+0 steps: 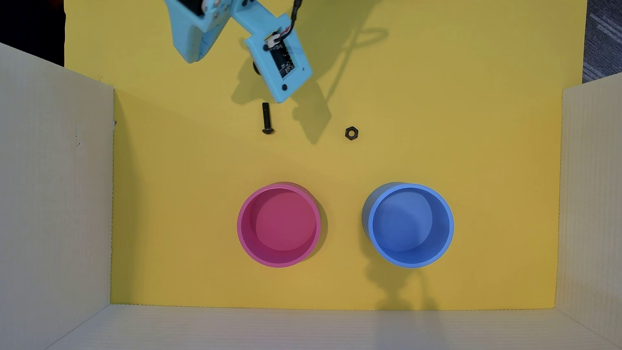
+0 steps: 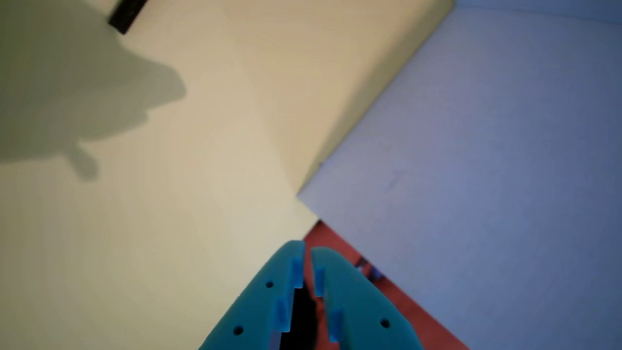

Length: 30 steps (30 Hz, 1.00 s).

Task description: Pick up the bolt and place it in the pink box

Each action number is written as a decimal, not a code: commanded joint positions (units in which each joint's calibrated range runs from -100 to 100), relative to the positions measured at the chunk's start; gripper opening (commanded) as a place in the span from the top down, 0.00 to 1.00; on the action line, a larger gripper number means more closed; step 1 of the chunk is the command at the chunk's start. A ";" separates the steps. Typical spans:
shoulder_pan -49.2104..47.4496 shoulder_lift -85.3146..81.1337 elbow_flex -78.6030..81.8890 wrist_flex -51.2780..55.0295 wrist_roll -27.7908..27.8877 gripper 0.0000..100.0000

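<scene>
A: Bolt (image 1: 267, 118)?
B: Slim, black, threaded, round head. Lies flat mid-counter (image 1: 437, 134), nearer the top edge in the overhead view; head toward the pink box (image 1: 243, 232).
A: Handling?
B: Prob. light, stiff, rolls easily. Grab mid-shank, across it.
A: Pincer (image 2: 307, 253)?
B: Nearly pressed together, empty, up off the counter, to the upper left of the bolt in the overhead view.
</scene>
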 commanded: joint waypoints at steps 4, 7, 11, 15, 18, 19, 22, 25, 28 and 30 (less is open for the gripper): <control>-4.18 8.32 -9.62 7.64 0.34 0.98; -7.93 12.28 -10.34 9.61 0.39 0.98; -10.95 17.75 -11.43 9.18 0.23 0.98; -10.87 23.64 -14.78 9.27 -0.13 0.98; -10.95 27.52 -18.12 9.61 -0.18 0.98; -11.09 28.44 -19.21 9.79 -0.24 0.98; -11.31 30.71 -21.74 9.79 -0.39 0.98; -11.46 32.57 -21.65 9.44 -2.27 0.98; -12.64 35.34 -21.47 9.18 -2.68 0.98; -13.89 37.70 -21.65 9.18 -2.48 0.98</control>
